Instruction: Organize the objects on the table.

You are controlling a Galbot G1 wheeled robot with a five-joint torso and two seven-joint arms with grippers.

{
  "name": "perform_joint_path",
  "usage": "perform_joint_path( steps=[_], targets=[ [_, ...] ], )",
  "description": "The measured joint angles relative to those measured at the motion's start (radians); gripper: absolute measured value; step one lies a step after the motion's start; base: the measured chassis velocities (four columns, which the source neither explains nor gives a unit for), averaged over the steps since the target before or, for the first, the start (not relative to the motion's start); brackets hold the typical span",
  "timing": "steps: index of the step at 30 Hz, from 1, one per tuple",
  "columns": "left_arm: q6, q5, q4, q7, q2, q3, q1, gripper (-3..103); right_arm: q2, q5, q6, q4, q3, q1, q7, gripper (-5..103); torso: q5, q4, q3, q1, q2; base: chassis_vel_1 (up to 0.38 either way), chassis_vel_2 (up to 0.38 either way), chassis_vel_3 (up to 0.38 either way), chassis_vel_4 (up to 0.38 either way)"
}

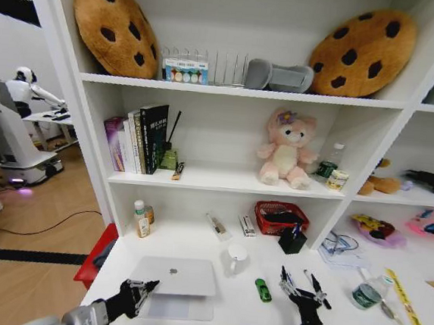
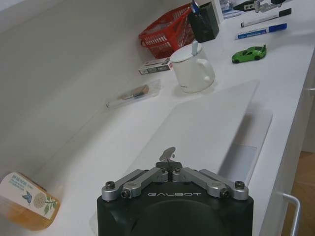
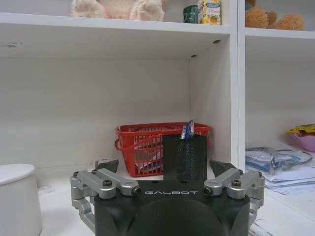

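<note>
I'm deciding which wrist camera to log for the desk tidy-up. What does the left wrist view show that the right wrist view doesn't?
Left wrist view alone: the silver laptop under the shut left gripper, the green toy car, two pens beyond it, and a bottle standing near the wall.

Right wrist view alone: the open right gripper facing the shelf unit, plush feet on the shelf above, and papers in the next bay.

Both: the red mesh basket, the black pen holder and the white mug.
</note>
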Motion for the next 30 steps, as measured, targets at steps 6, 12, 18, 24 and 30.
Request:
perform_joint_path(
  steps=[6,12,18,24,30],
  targets=[
    [-0.011,0.047,0.017,0.002,-0.053,0.043,-0.005,0,-0.003,-0.028,-0.009,0.018,-0.014,-0.019,-0.006,100,0.0,0.0001,0.0,0.0,0.0,0.0,0.0,0.0,0.0],
    [-0.018,0.04,0.018,-0.021,-0.114,-0.002,0.013,8,-0.004,-0.055,-0.022,0.057,-0.02,-0.046,-0.011,100,0.0002,0.0,0.0,0.0,0.0,0.0,0.0,0.0,0.0],
    [0.005,-0.108,-0.016,-0.069,-0.265,-0.138,-0.02,30,-0.022,-0.068,-0.006,0.089,-0.022,-0.109,-0.049,100,0.0001,-0.0001,0.0,0.0,0.0,0.0,0.0,0.0,0.0],
    [0.016,-0.17,-0.027,-0.104,-0.442,-0.22,-0.031,46,-0.053,-0.074,0.01,0.085,-0.014,-0.14,-0.062,100,0.0001,0.0003,0.0,0.0,0.0,0.0,0.0,0.0,0.0],
    [-0.001,-0.184,-0.033,-0.134,-0.761,-0.268,-0.042,68,-0.107,-0.037,0.017,0.038,-0.03,-0.134,-0.084,100,0.0001,0.0005,0.0,0.0,0.0,0.0,0.0,0.0,0.0]
  ],
)
